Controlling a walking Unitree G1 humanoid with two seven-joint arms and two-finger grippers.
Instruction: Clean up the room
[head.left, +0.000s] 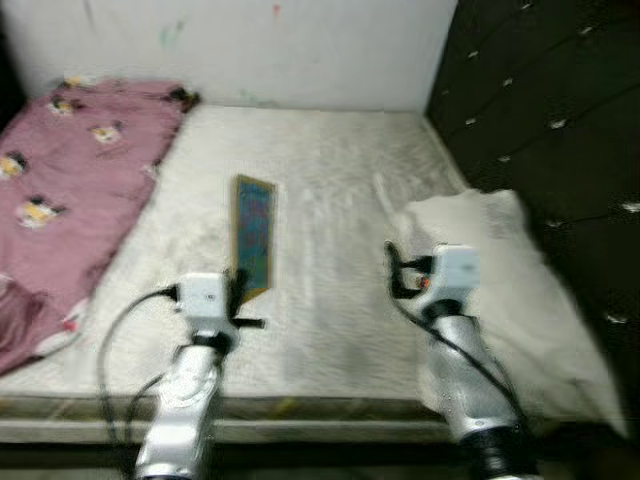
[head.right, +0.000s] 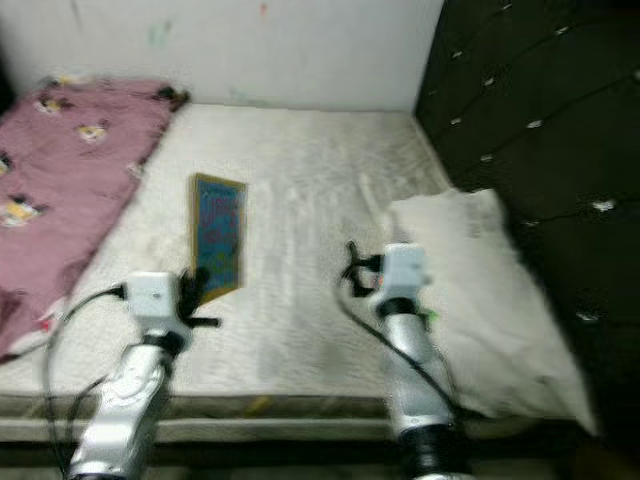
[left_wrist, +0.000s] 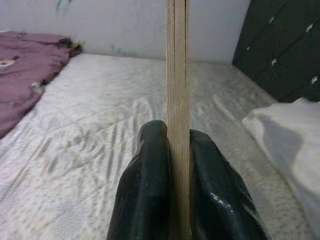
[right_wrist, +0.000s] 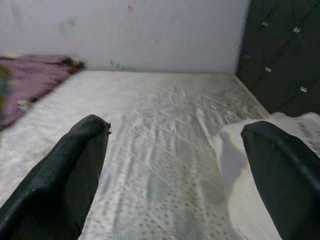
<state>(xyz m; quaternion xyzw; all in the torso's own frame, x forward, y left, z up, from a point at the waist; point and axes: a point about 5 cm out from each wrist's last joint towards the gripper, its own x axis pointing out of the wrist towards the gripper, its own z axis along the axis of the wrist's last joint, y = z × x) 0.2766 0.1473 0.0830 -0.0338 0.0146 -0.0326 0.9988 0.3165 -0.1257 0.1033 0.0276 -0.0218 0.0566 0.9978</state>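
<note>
Left claw (left_wrist: 177, 200) is clenched on a thin wooden board, held above the white mattress (head.left: 330, 190); its wrist view shows the board edge-on between the fingers. Right claw (right_wrist: 175, 165) gapes wide beside a white pillow (head.left: 520, 290). Head views show the board's blue face.

My two eye views look from above and behind my arms, forward and down over the near edge of the mattress (head.left: 330, 180) toward the wall (head.left: 300, 50) at its far edge. Both share this mattress, the pink blanket (head.left: 70, 170) on its left side and the white pillow (head.right: 470, 290) at its right edge. My wrist views sit low and close, facing the same far wall along my fingers (left_wrist: 150, 200).
</note>
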